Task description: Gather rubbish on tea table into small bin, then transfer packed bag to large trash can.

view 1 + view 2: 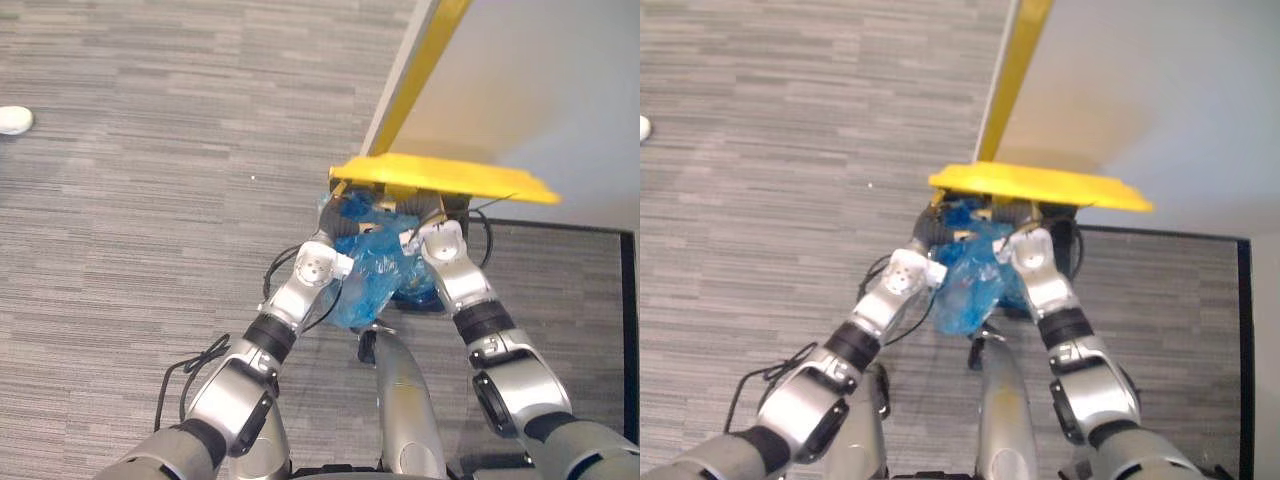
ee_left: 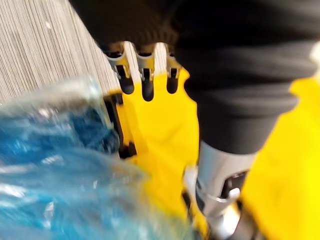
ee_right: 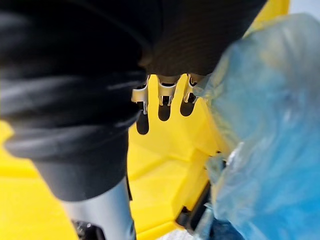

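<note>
Fingers straight on left hand (image 2: pixel 146 82) and right hand (image 3: pixel 164 102), both under the yellow lid (image 1: pixel 440 178); blue rubbish bag (image 1: pixel 375 275) between them.

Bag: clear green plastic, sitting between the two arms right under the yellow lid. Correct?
Not green. The bag is clear blue plastic, as the left eye view shows, and both wrist views agree. The rest holds: it sits between the two arms, right under the yellow lid.

Grey striped carpet (image 1: pixel 150 250), pale wall (image 1: pixel 560 90)
</note>
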Tool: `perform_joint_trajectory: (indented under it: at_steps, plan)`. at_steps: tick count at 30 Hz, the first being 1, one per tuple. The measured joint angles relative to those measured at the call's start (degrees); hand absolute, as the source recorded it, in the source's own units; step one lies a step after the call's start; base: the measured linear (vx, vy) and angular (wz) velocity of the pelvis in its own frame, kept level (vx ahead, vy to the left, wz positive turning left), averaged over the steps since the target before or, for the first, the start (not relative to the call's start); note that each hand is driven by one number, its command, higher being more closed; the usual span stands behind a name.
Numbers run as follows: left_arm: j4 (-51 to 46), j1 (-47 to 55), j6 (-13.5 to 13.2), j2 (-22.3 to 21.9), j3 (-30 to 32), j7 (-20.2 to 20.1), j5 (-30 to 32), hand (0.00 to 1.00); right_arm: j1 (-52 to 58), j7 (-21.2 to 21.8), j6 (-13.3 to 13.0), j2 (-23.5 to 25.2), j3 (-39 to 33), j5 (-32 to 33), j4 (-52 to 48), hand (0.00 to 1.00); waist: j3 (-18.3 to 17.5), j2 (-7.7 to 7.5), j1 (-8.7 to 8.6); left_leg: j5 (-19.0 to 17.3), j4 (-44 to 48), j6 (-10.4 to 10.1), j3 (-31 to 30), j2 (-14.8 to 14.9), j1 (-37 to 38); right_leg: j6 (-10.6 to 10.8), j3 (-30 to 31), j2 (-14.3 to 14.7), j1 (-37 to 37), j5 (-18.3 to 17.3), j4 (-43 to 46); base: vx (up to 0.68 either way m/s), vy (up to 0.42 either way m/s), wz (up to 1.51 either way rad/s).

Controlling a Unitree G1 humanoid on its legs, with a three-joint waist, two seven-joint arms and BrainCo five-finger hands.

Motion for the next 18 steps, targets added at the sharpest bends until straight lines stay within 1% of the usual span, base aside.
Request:
perform_joint_trajectory:
  at_steps: [1,3,5,7,8,11,12,13,15,16,17,18]
  plan:
    - [-1.49,2.73,-0.55,1.01,1.01,-0.81,-1.56,0.00,2.29,0.35,0.07,-0.04,-1.19,-0.06,-1.61,0.00,-0.63,0.01,0.38,0.42,-0.92,-0.06,-0.25,-0.29,0.43,0.03,-0.21,-0.38,0.07,-0.52,0.55,0.05,-0.059,0.17]
    - [-4.03,7.74,-0.75,2.96,3.81,-1.70,-3.89,0.00,5.90,0.67,0.05,-0.11,-2.66,-0.09,-4.45,0.00,-1.03,0.12,0.99,0.87,-1.41,-0.80,-1.03,-0.29,1.34,0.16,-0.73,-0.52,0.74,-1.57,1.58,0.05,-0.056,0.16]
    - [-4.50,12.57,-1.12,4.27,6.89,-3.00,-5.82,0.00,9.33,0.92,0.05,-0.47,-3.46,-0.10,-6.30,0.00,-1.24,0.09,1.18,1.23,-1.99,-0.29,-1.52,-0.20,2.57,0.18,-1.47,-0.86,2.05,-2.27,2.35,0.04,-0.037,0.20]
    - [-4.43,18.78,-1.19,5.48,10.71,-4.18,-7.64,0.00,13.25,1.37,-0.09,-0.71,-4.67,-0.13,-8.83,0.00,-2.74,0.15,1.84,1.31,-2.80,-0.21,-1.41,-0.31,3.26,0.39,-1.57,-1.14,2.22,-3.01,2.77,0.06,-0.025,0.08]
    - [-3.95,21.75,-1.19,5.61,12.75,-4.83,-7.78,0.00,14.88,1.64,-0.08,-0.72,-5.15,-0.13,-9.52,0.00,-2.93,0.27,2.11,1.30,-2.90,-0.13,-1.43,-0.26,3.95,0.45,-1.63,-1.14,2.83,-3.09,2.88,0.04,-0.008,0.02]
    - [1.23,28.69,-0.83,5.49,18.79,-5.30,-7.29,0.00,20.12,2.52,-0.10,-0.34,-5.47,-0.62,-10.63,0.00,-4.02,0.20,2.47,1.15,-3.62,0.17,-1.39,-0.26,6.71,1.44,-1.75,-1.29,5.20,-3.97,3.33,0.03,0.007,0.02]
    - [3.13,29.87,-0.52,5.35,20.04,-5.38,-7.28,0.00,21.31,2.86,-0.14,0.06,-5.50,-0.70,-10.67,0.00,-4.09,0.19,2.49,1.09,-3.72,0.28,-1.39,-0.26,7.79,1.40,-1.78,-1.36,6.10,-4.13,3.53,0.03,0.014,0.02]
    - [6.14,31.18,-0.15,5.30,21.60,-5.35,-6.44,0.00,23.18,3.33,-0.37,1.09,-5.79,-1.38,-10.69,0.00,-5.10,0.03,2.52,0.76,-3.73,0.86,-1.34,-0.33,8.46,1.69,-1.78,-1.52,6.64,-4.61,3.77,0.00,0.000,0.00]
    - [10.06,31.83,0.22,5.13,22.63,-5.19,-5.05,0.00,25.61,3.81,-0.79,3.10,-6.53,-2.26,-10.72,0.00,-5.47,-0.14,2.53,0.73,-3.73,0.92,-1.31,-0.68,9.89,1.84,-1.67,-1.85,8.02,-4.70,3.80,0.00,0.000,0.00]
    - [10.53,31.89,0.25,5.04,22.77,-5.16,-5.03,0.00,26.05,3.85,-0.84,3.43,-6.63,-2.28,-10.72,0.00,-5.64,-0.22,2.53,0.73,-3.73,0.93,-1.24,-0.77,10.03,1.85,-1.56,-1.92,8.06,-4.71,3.85,-0.01,0.013,-0.06]
    - [11.89,32.12,0.76,4.29,23.65,-4.99,-4.40,0.00,27.57,4.20,-1.14,4.83,-6.93,-2.30,-10.72,0.00,-6.10,-0.53,2.54,0.69,-3.73,0.97,-0.93,-1.27,10.67,1.88,-0.94,-2.14,8.28,-4.68,4.00,-0.03,0.020,-0.16]
    - [14.08,32.14,1.28,3.10,24.11,-4.80,-3.64,0.00,30.06,4.65,-1.28,6.75,-7.17,-2.33,-10.59,0.00,-6.10,-0.53,2.37,0.54,-3.69,1.10,-0.21,-1.35,12.63,2.07,-0.53,-2.13,10.01,-4.40,3.54,-0.04,0.026,-0.21]
